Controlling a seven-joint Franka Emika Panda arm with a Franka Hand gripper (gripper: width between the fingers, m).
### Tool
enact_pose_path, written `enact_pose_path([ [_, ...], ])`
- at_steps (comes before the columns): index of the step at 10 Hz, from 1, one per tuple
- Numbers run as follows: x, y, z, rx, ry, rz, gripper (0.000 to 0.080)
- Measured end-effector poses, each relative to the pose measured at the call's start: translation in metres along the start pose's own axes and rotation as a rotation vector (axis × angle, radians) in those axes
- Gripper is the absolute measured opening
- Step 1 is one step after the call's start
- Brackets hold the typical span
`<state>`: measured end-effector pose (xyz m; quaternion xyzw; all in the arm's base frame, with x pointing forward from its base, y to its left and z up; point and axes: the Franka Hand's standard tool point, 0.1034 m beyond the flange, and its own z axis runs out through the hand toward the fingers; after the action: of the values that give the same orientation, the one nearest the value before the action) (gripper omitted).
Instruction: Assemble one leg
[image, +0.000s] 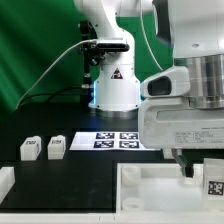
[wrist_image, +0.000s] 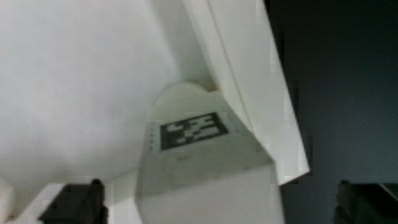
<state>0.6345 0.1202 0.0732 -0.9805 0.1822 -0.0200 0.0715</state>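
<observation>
The gripper (image: 188, 168) hangs low at the exterior view's right, its bulky white housing filling much of that side, with dark fingertips reaching down toward the large white tray-like piece (image: 150, 190) along the bottom edge. In the wrist view one dark finger (wrist_image: 75, 203) shows at one lower corner and a sliver of the other at the opposite corner, so the fingers stand wide apart, with white plastic between them. Whether the pads press on that plastic cannot be told; nothing is clearly pinched.

Between the fingers in the wrist view lies a white leg (wrist_image: 199, 140) with a black-and-white square tag on its face, wedged at an angle against a tall white wall of the tray-like piece (wrist_image: 240, 60). In the exterior view a tagged white block (image: 214, 184) sits just beside the fingertips at the right edge, inside or against the tray-like piece; which exactly is unclear.

Two more legs lie well apart from the gripper on the black table (image: 70, 165), at the exterior view's left: one leg (image: 30, 149) and another (image: 56, 147) just beside it, both lying down with tags facing up. The marker board (image: 113, 141) lies flat near them, in front of the arm's white base (image: 115, 85). A white part's corner (image: 5, 182) shows at the lower left.
</observation>
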Motion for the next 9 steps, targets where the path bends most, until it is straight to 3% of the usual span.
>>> enact_pose_path([
  [9, -0.0001, 0.0005, 0.0003, 0.0, -0.001, 0.0, 0.0649],
])
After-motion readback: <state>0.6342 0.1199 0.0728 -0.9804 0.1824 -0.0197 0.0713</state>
